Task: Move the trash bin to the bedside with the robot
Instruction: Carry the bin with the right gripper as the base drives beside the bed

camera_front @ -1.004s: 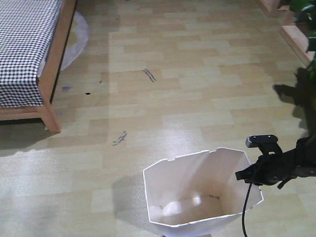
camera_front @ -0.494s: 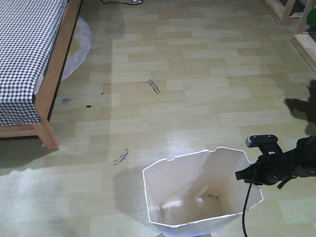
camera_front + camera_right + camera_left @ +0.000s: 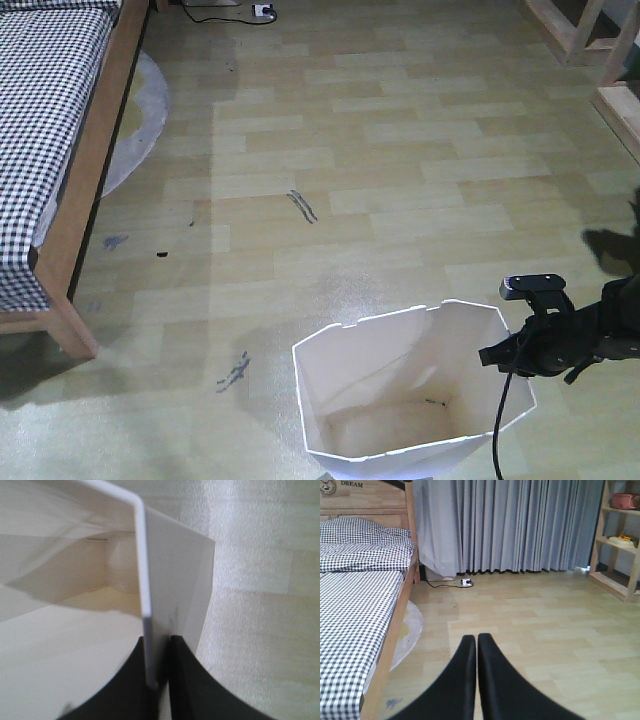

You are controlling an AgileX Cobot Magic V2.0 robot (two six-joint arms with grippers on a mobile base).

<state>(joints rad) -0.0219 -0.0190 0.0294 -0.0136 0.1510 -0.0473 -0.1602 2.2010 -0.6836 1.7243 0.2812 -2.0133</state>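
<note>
"How far off is the bed [image 3: 60,110]?"

"Over on the left, well apart from the trash bin [image 3: 375,365], which is held up off the floor [image 3: 400,180]."

"Why's the arm [image 3: 590,335] at its rim?"

"To carry it, I'd guess. The right gripper [image 3: 161,647] has its fingers clamped on the white faceted wall. The left gripper [image 3: 477,641] points ahead, fingers together, empty."

You are looking at a trash bin [image 3: 365,385] of smooth, matt white plastic. The floor [image 3: 420,170] is showing pale wood-look planks with a soft sheen, and checked cloth bedding [image 3: 45,110] is lying over a bed frame [image 3: 88,175] of light wood.
</note>
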